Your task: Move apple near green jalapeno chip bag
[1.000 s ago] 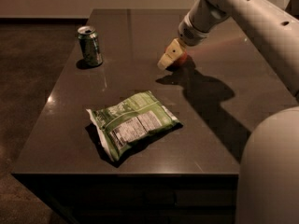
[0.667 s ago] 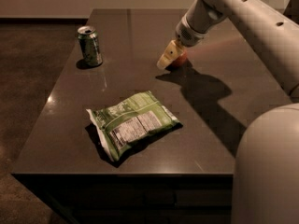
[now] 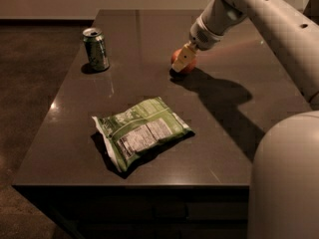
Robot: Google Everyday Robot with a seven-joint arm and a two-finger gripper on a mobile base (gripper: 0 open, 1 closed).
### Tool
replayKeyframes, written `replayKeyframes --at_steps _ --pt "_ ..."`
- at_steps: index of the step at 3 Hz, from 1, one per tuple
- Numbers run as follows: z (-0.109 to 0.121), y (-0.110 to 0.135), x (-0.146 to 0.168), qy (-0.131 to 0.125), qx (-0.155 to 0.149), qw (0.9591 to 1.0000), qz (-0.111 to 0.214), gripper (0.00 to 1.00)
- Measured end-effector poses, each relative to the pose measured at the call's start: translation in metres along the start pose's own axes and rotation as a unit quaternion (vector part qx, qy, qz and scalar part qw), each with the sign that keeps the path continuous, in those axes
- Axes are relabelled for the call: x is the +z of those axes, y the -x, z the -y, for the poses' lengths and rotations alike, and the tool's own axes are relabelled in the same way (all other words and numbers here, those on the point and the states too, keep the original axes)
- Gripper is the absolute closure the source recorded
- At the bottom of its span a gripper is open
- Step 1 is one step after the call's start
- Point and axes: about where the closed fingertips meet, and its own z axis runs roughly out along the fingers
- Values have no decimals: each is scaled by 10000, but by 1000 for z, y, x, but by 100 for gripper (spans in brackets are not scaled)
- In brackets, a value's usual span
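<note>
The apple (image 3: 180, 62) is small, round and red-orange, sitting on the dark table (image 3: 149, 29) right of centre, towards the back. My gripper (image 3: 183, 59) reaches down from the upper right and sits right at the apple, with a pale finger (image 3: 183, 59) across its front. The green jalapeno chip bag (image 3: 140, 132) lies flat near the table's front edge, label panel up, well in front of and to the left of the apple.
A green soda can (image 3: 96, 49) stands upright at the back left of the table. My arm (image 3: 259, 14) crosses the upper right, and my white base (image 3: 284, 178) fills the lower right corner. Dark floor lies to the left.
My gripper has stayed at the apple, closing on it, with hardly any sideways shift. The bag and the can have not moved.
</note>
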Motion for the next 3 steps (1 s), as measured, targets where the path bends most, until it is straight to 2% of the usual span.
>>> replayKeyframes --at_steps 1,2,3 --pt "-16 2 -17 218 -302 9992 145 86" --pt "-48 4 -40 474 -808 9951 318 100" --pt "-78 -3 -48 780 -1197 9890 373 100"
